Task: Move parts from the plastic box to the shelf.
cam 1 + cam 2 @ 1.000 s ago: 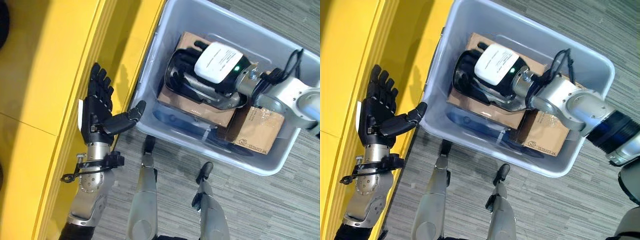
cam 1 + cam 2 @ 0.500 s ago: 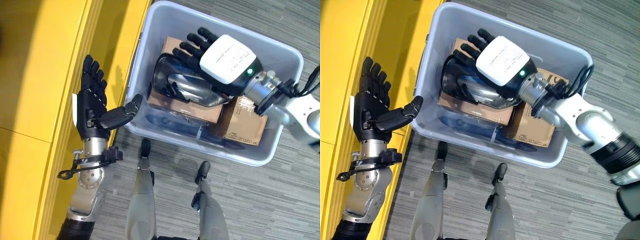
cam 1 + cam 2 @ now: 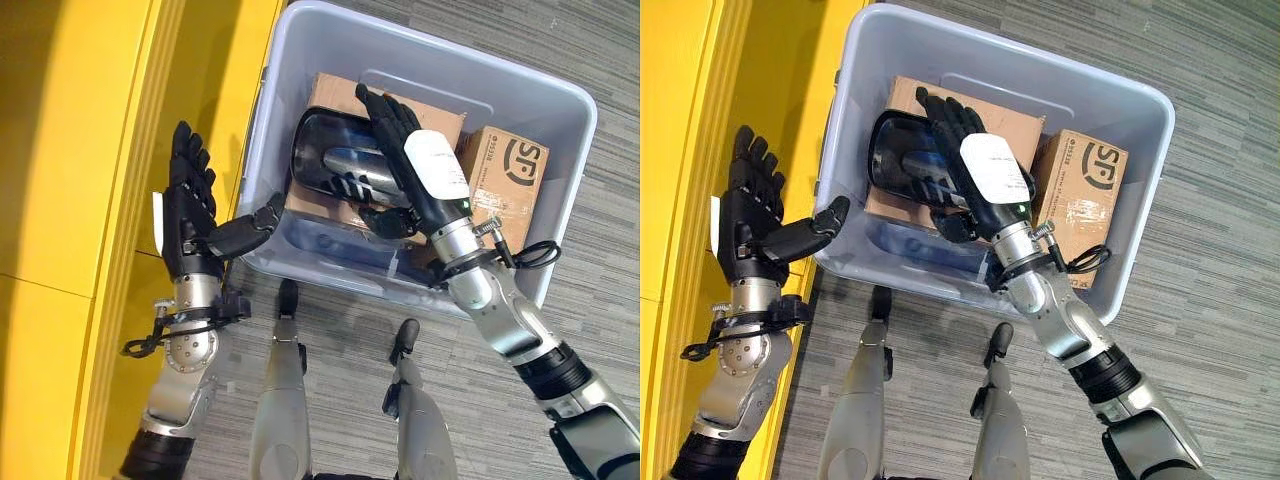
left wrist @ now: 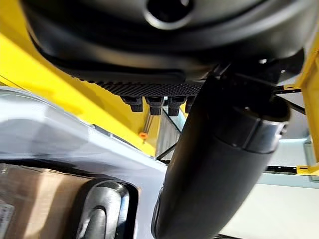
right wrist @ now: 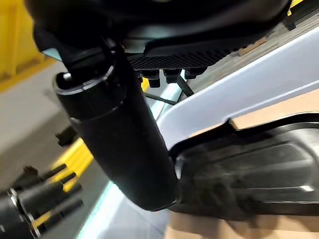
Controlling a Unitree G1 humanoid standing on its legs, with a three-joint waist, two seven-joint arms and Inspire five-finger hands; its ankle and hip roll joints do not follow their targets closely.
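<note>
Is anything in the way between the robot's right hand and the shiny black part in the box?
No. The right hand already hovers with straight fingers above the shiny black part, which sits on a cardboard box inside the plastic box. Nothing visible is between them.

place: warehouse or parts-storage workspace (industrial feel, not a home)
floor: grey striped carpet-type flooring [image 3: 560, 60]
shelving: bright yellow metal shelf [image 3: 90, 150] along the robot's left side
container: pale grey plastic box [image 3: 1145, 160] standing on the floor
contents: brown cardboard cartons [image 3: 505, 175] with tape, plus a black glossy moulded part [image 3: 335, 165]
</note>
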